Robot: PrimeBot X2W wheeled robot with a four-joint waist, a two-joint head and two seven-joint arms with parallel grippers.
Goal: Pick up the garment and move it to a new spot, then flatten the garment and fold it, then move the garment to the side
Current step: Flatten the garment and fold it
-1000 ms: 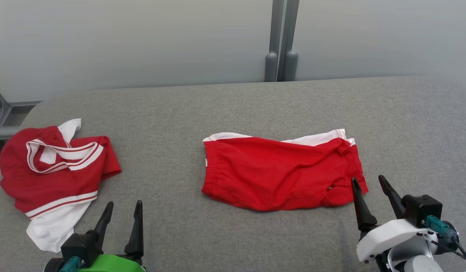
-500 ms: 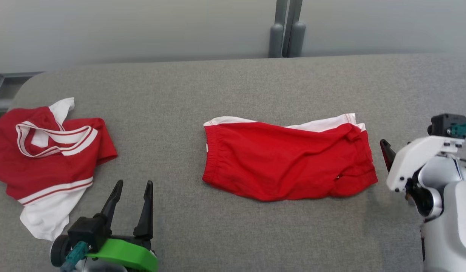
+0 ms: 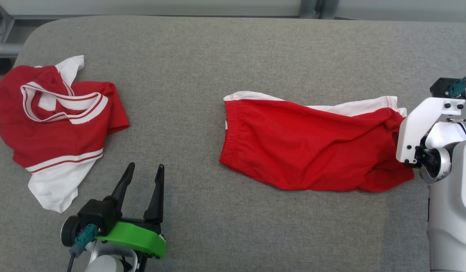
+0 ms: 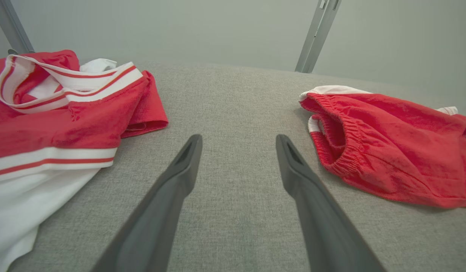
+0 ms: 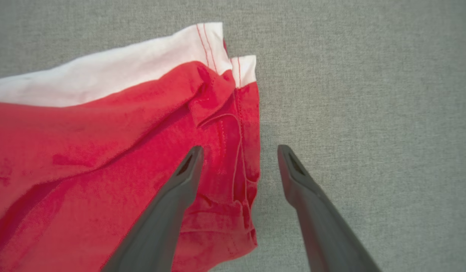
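The red shorts lie nearly flat on the grey padded table, and their leg hem sits directly under the right gripper. The jaws of this gripper stand wide apart and hold nothing. In the right wrist view the inner finger hangs over red cloth and the outer finger over bare table, so the hem edge runs between the two tips. The step in hand is probably the pinch on this hem end, in order to lift or fold the garment. Lower the wrist straight down and keep the hem edge between the tips. Close the jaws only when the inner tip presses on cloth. Just ahead of the tips, toward the white side panel, the hem is bunched and doubled. Take all layers in one bite, or the lower layer may slip free and the shorts open out when raised. The left gripper hovers low over the table, its jaws likewise spread and empty. The waistband lies off its right finger, near but apart, and a red-and-white jersey lies off its left finger. If a second grasp is needed, bring this gripper to the waistband only and keep it off the jersey.
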